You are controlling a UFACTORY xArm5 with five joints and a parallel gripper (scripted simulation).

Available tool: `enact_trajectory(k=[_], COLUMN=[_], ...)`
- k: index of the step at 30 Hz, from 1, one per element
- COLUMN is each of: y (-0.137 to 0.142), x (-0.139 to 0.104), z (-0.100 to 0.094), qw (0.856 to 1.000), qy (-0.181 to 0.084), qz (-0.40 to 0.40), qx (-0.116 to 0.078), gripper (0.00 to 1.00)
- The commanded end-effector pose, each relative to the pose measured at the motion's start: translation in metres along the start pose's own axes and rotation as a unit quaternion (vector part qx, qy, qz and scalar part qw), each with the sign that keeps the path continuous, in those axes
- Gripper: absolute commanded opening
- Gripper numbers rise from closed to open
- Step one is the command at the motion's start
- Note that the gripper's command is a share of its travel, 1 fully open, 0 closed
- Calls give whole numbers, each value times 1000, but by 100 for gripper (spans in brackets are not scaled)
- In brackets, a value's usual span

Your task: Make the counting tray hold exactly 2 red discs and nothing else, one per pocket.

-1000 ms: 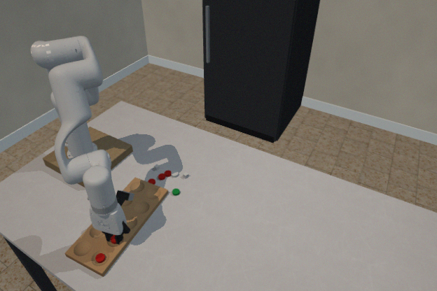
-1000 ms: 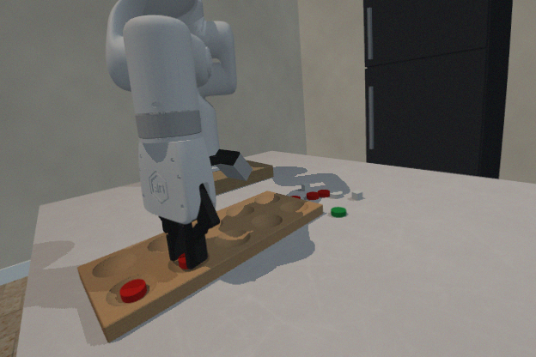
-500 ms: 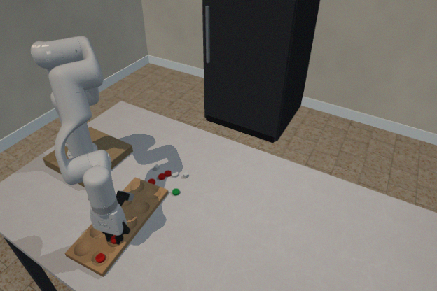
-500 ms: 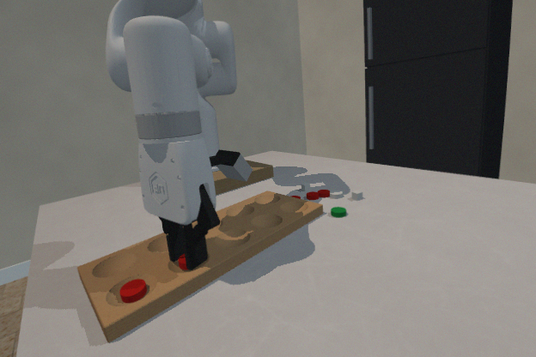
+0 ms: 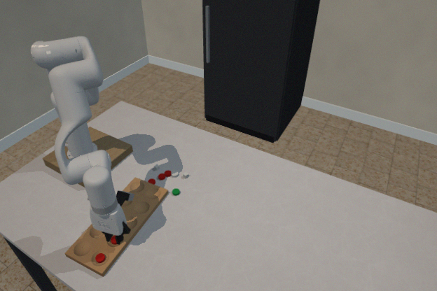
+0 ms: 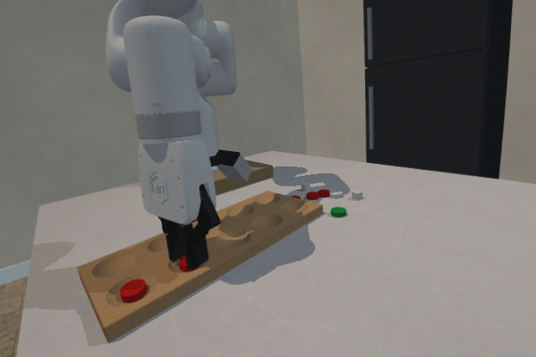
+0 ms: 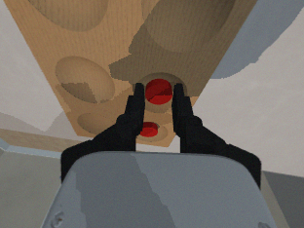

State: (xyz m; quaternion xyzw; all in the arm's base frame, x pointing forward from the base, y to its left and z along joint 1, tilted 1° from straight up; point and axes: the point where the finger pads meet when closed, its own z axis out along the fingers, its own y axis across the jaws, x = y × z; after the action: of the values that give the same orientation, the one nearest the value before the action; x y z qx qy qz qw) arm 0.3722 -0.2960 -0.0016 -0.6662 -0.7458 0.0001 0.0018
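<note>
The wooden counting tray (image 5: 118,224) lies flat on the white table, also in the exterior view (image 6: 242,232) and the wrist view (image 7: 122,54). One red disc (image 5: 100,257) (image 6: 133,290) rests in the near corner pocket. A second red disc (image 7: 159,91) sits low in the neighbouring pocket (image 6: 186,263). My gripper (image 7: 158,94) stands straight over that pocket with a finger on each side of the disc. A thin gap shows beside the disc, so the fingers are slightly open. The gripper also shows in the top and exterior views (image 5: 113,238) (image 6: 185,256).
Three loose red discs (image 5: 161,176) lie beyond the tray's far end, with a green disc (image 5: 176,192) and small white pieces (image 5: 185,175) nearby. My arm's wooden base (image 5: 106,146) is behind the tray. A black fridge (image 5: 257,44) stands beyond the table.
</note>
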Motion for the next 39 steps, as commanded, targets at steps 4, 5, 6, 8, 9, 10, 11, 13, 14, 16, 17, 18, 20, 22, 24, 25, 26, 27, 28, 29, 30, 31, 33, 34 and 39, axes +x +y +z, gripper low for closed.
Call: enact_trajectory(k=[4,5,6,8,9,10,11,13,14,16,17,18,20,22,24,25,26,27,28,29,30,31,33,34,39], y=[1,1,1,1,1,1,1,1,1,1,1,1,1,1,1,0,1,0,0,0,0,0,0,0,0], x=[-1,-1,-1,-1,-1,-1,-1,-1,-1,-1,-1,-1,-1,-2,-2,-2,-2,-3,-3,-3,-2,-2,-2,-2,-2], z=[-1,-1,-1,-1,-1,-1,-1,-1,-1,-1,-1,-2,-12,-37,-37,-52,-67,-77,-83,-91,-98,-100,-101,-101,-101], qw=[1000,1000,1000,1000,1000,1000,1000,1000,1000,1000,1000,1000,1000,1000,1000,1000,1000,1000,1000,1000,1000,1000,1000,1000,1000], qy=[-1,-1,-1,-1,-1,-1,-1,-1,-1,-1,-1,-1,-1,-1,-1,-1,-1,-1,-1,-1,-1,-1,-1,-1,-1], qz=[0,0,0,0,0,0,0,0,0,0,0,0,0,0,0,0,0,0,0,0,0,0,0,0,0], qx=[-1,-1,-1,-1,-1,-1,-1,-1,-1,-1,-1,-1,-1,-1,-1,-1,-1,-1,-1,-1,-1,-1,-1,-1,-1], gripper=[33,33,33,33,33,33,33,33,33,33,33,33,33,33,33,33,33,33,33,33,33,33,47,47,47])
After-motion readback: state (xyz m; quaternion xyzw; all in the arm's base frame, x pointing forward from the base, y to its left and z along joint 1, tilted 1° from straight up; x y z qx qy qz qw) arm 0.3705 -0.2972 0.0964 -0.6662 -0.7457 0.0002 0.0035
